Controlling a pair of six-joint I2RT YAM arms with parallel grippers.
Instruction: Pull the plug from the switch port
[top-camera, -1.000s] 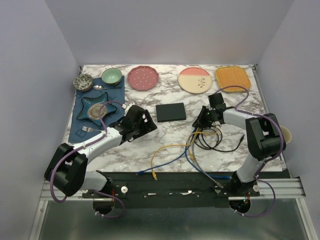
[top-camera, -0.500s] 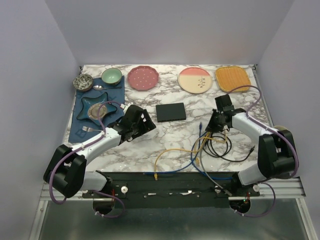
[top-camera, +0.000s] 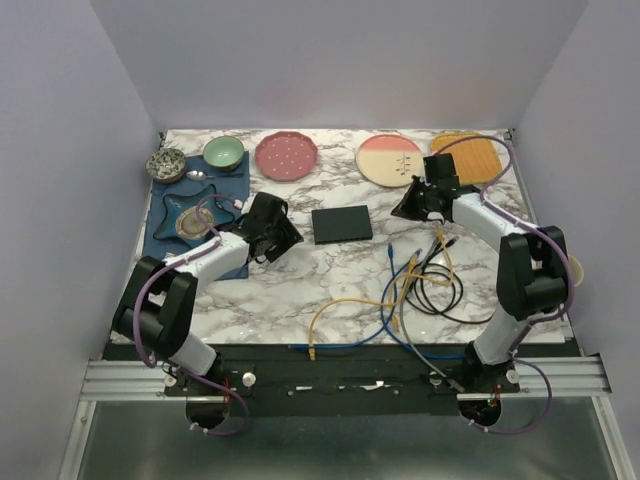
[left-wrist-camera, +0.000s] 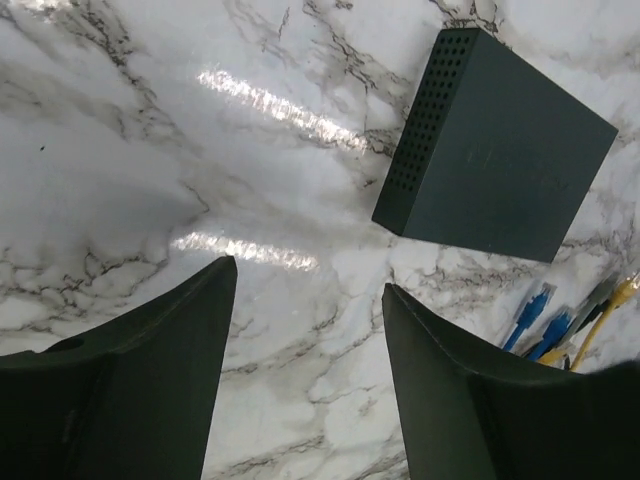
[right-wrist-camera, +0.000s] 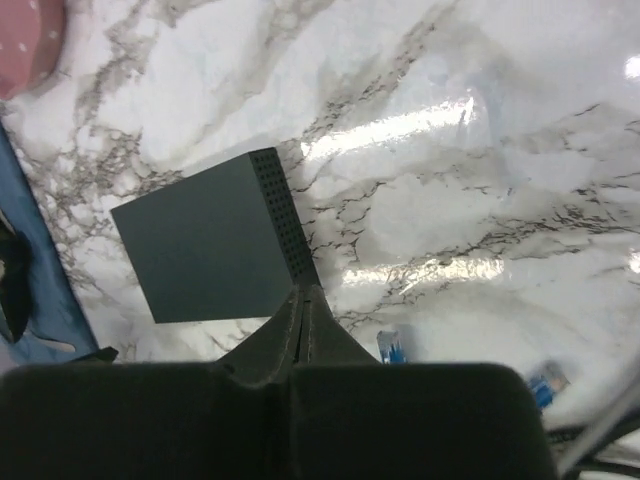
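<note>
Black switch (top-camera: 341, 224), vent holes (left-wrist-camera: 415, 130) seen only in wrist views, left hand (left-wrist-camera: 308, 278) open, right hand (right-wrist-camera: 302, 292) closed empty

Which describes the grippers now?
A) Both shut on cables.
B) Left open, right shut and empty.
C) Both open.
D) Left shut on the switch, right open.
B: in its own wrist view the left gripper stands with fingers apart, holding nothing, while the right gripper has its fingers pressed together with nothing between them.
</note>
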